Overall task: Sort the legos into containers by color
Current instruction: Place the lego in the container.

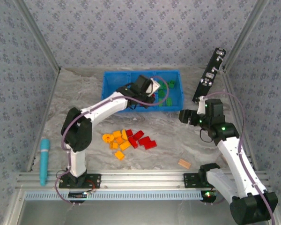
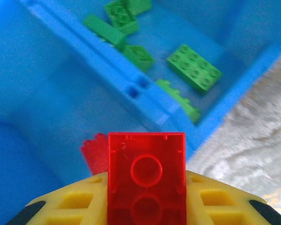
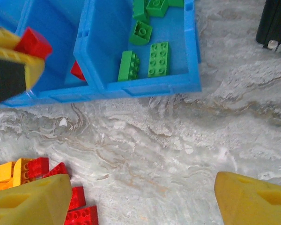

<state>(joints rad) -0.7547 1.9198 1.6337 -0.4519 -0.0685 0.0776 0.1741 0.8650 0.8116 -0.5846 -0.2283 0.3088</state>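
My left gripper (image 1: 146, 89) is shut on a red lego (image 2: 146, 173) and hangs over the middle compartment of the blue tray (image 1: 131, 73). In the right wrist view that left gripper (image 3: 11, 56) and its red brick (image 3: 33, 43) sit at the top left. Another red brick (image 2: 94, 154) lies in the middle compartment below. Several green legos (image 2: 194, 67) lie in the tray's right compartment (image 3: 158, 58). A pile of orange-yellow and red legos (image 1: 129, 139) lies on the table. My right gripper (image 1: 185, 116) stands open (image 3: 140, 197) above bare table, right of the pile.
A tan block (image 1: 184, 163) lies near the front right. A teal cylinder (image 1: 44, 161) lies at the front left by the rail. A black oblong device (image 1: 210, 75) leans at the back right. Patterned walls close in the table on three sides.
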